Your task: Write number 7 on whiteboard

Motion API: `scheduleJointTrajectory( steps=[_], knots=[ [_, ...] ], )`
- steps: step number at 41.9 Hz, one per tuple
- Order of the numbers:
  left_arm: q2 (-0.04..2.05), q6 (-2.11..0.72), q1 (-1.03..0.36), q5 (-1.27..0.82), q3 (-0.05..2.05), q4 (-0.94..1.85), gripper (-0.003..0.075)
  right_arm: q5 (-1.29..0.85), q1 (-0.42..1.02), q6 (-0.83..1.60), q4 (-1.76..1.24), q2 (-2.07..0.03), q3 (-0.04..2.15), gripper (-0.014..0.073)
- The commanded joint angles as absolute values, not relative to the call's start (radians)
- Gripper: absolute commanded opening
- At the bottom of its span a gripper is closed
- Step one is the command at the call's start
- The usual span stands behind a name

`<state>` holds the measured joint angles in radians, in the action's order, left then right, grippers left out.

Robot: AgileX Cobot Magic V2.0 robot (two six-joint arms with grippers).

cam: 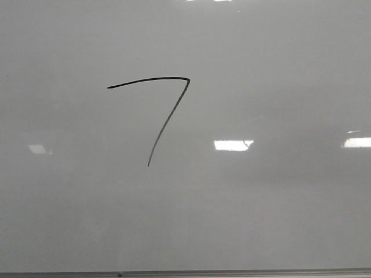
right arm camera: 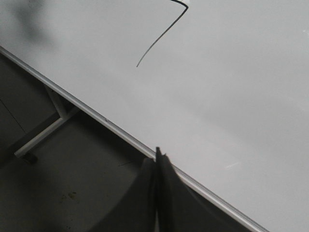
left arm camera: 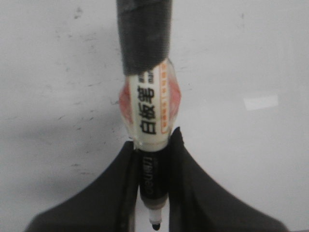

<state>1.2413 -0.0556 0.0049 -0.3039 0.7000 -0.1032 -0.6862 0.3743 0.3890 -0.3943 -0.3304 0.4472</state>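
We count 1 number 7 (cam: 159, 113) on 1 whiteboard (cam: 278, 208), drawn left of center, well beyond our right gripper (right arm camera: 158, 157), whose fingers are pressed together w/ nothing between. Left gripper (left arm camera: 153, 145) clamps 1 marker (left arm camera: 150, 121), tip poking out between the fingers (left arm camera: 193, 193). No containers in view.

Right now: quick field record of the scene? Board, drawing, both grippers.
board: whiteboard, glossy, grey bottom frame
drawing: number 7, thin black line, curved top bar, long slanted stroke
left gripper: shut on marker, cap off, tip exposed
right gripper: shut, empty, over the board's lower edge
arms in front view: none visible
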Motion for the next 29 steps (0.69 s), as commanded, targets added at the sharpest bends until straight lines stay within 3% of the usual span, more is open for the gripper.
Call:
scheduleJointTrajectory(
  steps=[1,21,29],
  knots=[
    [1.308,-0.046,0.008,-0.148,0.728,-0.097,0.0006,-0.616,0.368,0.392,-0.409,-0.337,0.471,-0.0060],
    [1.440,-0.044,0.010,-0.041,0.728,-0.035,0.0020,-0.619,0.368,0.392,-0.409,-0.337,0.471,-0.0060],
    [1.435,-0.044,0.010,-0.051,0.728,-0.035,0.0158,-0.619,0.368,0.392,-0.409,-0.337,0.471,-0.0060]
  ],
)
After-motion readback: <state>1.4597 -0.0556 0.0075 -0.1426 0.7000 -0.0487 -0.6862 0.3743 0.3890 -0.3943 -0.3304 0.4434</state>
